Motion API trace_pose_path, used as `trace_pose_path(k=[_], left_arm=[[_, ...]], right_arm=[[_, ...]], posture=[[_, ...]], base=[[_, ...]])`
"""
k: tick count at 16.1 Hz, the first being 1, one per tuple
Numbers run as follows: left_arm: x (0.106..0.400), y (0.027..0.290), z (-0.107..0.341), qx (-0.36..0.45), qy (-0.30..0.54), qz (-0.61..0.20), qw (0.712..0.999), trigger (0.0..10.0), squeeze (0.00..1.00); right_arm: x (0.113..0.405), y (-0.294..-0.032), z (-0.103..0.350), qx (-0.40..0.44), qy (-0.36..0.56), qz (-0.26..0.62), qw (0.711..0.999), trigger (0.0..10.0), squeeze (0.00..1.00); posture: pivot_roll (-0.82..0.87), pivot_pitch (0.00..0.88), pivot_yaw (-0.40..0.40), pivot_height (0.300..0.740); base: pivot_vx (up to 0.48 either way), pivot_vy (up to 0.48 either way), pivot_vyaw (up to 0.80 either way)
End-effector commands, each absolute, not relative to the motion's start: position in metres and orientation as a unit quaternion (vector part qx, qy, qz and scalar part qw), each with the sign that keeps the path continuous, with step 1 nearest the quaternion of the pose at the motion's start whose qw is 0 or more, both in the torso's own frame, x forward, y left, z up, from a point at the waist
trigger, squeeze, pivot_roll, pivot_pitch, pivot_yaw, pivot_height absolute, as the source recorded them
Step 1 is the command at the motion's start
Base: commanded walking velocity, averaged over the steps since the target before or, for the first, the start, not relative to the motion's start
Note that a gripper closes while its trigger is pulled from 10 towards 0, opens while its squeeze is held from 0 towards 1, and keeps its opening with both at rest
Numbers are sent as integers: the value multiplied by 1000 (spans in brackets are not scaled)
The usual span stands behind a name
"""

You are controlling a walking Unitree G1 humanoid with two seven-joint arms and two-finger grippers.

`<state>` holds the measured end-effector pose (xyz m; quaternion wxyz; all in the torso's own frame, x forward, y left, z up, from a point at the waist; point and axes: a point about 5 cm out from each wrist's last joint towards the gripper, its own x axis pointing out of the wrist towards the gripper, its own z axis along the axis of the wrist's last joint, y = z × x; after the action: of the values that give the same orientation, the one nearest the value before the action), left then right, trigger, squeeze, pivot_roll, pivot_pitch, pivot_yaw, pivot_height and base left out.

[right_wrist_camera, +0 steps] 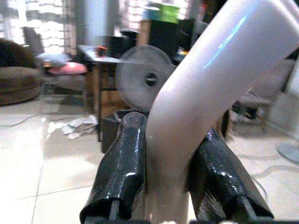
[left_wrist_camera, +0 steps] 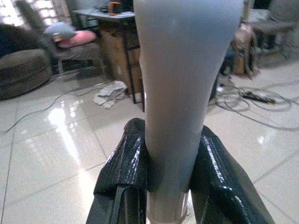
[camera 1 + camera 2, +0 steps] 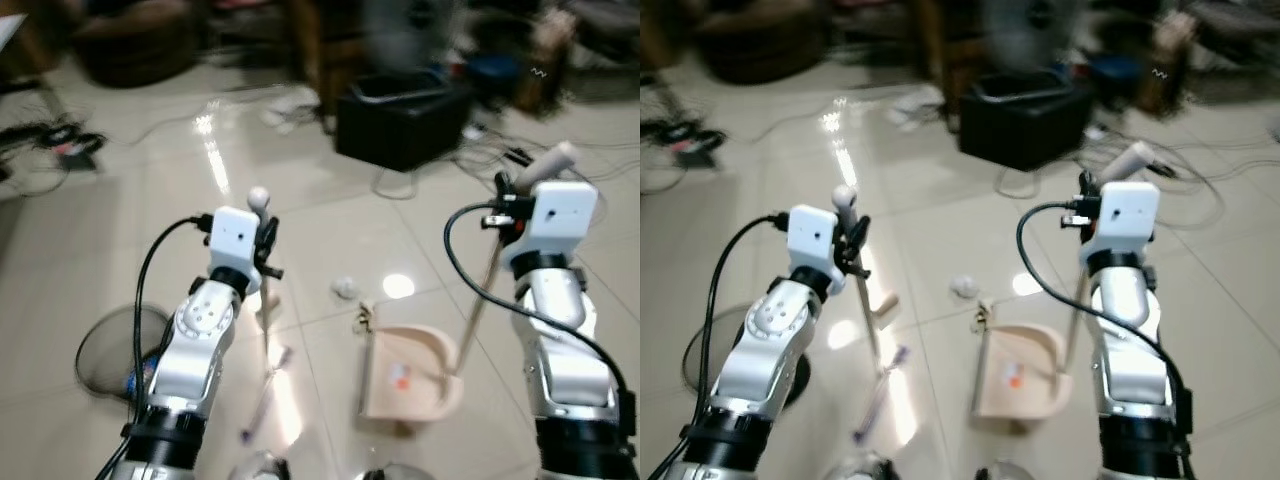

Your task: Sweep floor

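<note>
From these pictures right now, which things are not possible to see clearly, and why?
- Broom head: head views, blurred and washed out by floor glare, so its bristles cannot be made out.
- Orange bit in the dustpan: too small to identify.
- Black box and the furniture behind it: blurred in the head views.
- Broom handle: left wrist view, cut off by the top edge.
- Dustpan handle: right wrist view, its end is cut off by the frame.

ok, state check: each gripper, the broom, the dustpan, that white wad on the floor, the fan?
Left gripper: shut on the pale broom handle.
Right gripper: shut on the beige dustpan's long handle.
Beige plastic dustpan: resting on the tiled floor, a small orange bit inside.
Crumpled white paper wad: loose on the floor, outside the dustpan.
Grey pedestal fan: blurred, spinning or not unclear.
</note>
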<state>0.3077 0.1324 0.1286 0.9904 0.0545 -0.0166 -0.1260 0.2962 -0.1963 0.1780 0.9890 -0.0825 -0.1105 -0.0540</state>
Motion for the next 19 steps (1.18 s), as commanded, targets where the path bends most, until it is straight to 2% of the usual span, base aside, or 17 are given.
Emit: trace_pose_path(k=[1, 11, 14, 16, 19], left_arm=[[309, 138, 135, 66, -29, -110, 991, 10000, 0], [309, 136, 134, 78, -32, -112, 990, 10000, 0], [309, 133, 128, 36, -11, -127, 991, 10000, 0], [309, 133, 128, 43, -10, -125, 991, 10000, 0], [309, 136, 132, 43, -23, -114, 992, 10000, 0]], right_arm=[[298, -187, 189, -77, -139, -36, 987, 10000, 0], [299, -187, 187, -85, -139, -29, 986, 10000, 0], [299, -188, 183, -89, -130, -35, 987, 10000, 0], [299, -191, 178, -60, -117, -47, 990, 10000, 0], [298, -190, 168, -46, -87, -58, 993, 10000, 0]], posture=[[-36, 57, 39, 740], [-40, 30, 35, 740], [-45, 30, 36, 740], [-45, 31, 34, 740], [-44, 33, 32, 740]], base=[[0, -439, 800], [0, -439, 800], [0, 160, 760], [0, 480, 0], [0, 0, 0]])
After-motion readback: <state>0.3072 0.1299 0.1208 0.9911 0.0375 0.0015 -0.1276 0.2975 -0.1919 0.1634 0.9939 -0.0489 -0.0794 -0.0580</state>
